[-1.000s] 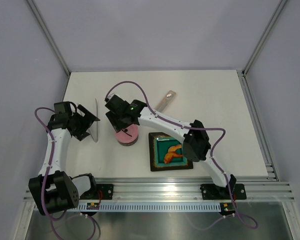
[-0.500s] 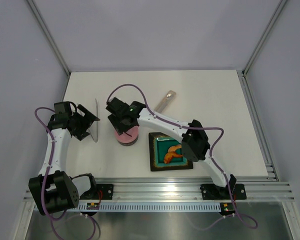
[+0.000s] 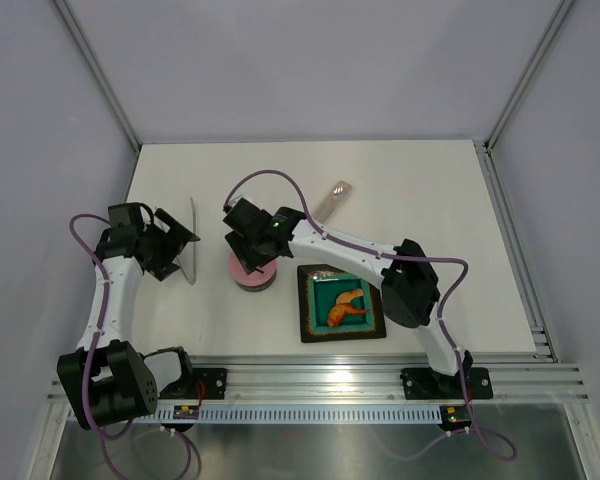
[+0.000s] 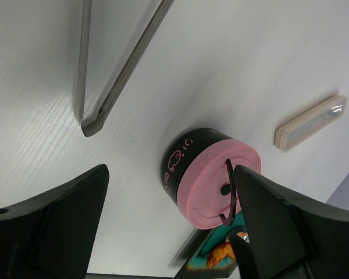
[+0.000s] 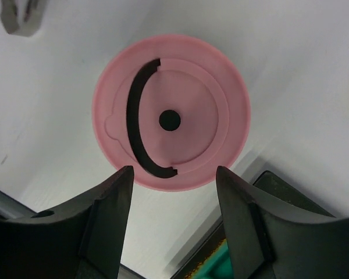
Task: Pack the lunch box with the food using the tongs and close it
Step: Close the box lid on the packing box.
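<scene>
The lunch box (image 3: 251, 272) stands on the white desk (image 3: 430, 200) near the middle, and every place below is told from it. Its pink lid (image 5: 171, 119) sits on top, closing it, with the black handle (image 5: 138, 125) curving over one side of the lid and a black dot at the centre. In the left wrist view the box's side shows dark, printed in pink with a small cartoon shape and a few letters too small and tilted to read.

The right tool (image 5: 174, 172) hangs straight above the lid. Its fingers (image 5: 107, 224) are parted about halfway with nothing between them, and the lid shows in the gap.

The left tool (image 3: 178, 250) is to the left of the box, low over the desk, its jaws spread wide and empty. The tongs (image 3: 192, 240) lie flat on the desk between that tool and the box, arms slightly apart and held by nothing.

Just right of the box lies a square teal plate (image 3: 315, 325) with a dark rim. The orange food (image 3: 348, 306) rests on it. Beyond the box, toward the far right, a long beige case with a clear top lies on the desk, well apart from it.
</scene>
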Controlling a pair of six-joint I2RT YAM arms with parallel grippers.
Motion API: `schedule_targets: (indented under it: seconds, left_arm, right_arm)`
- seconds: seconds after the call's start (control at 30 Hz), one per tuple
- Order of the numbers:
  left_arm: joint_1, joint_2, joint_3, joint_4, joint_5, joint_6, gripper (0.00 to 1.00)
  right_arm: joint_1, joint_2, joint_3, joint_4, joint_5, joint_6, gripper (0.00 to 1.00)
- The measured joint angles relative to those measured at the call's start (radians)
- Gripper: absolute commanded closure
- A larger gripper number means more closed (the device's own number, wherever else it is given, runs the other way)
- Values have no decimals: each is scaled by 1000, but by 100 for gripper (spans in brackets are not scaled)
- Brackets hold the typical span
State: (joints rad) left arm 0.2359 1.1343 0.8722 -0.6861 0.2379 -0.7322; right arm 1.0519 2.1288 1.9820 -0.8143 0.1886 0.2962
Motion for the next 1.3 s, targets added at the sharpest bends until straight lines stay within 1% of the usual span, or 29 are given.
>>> schedule_targets:
  seconds: [0.17,0.47,0.57,0.77,0.9,1.07,1.17,1.3]
  left_arm:
    - [0,0,-10,2,0,0,8]
    - [0,0,-17,0,0,0,8]
    - [0,0,-17,0,0,0,8]
    - [0,0,-17,0,0,0,8]
    - [0,0,-17,0,0,0,8]
    - [0,0,-17,0,0,0,8]
    - [0,0,-18,0,0,0,8]
    - [0,0,-23,1,0,0,8]
  right_arm:
    - [2,71,-26,6,7,5,35]
    - [4,59,-24,-1,5,6,35]
    - [4,56,2,-13,13,2,34]
    - [4,64,112,-31,23,-8,34]
    - [5,103,175,-22,18,-13,34]
    - [5,201,180,-26,-4,-16,34]
    - [8,208,201,-12,-11,-21,35]
    - [8,207,195,-35,-17,-24,34]
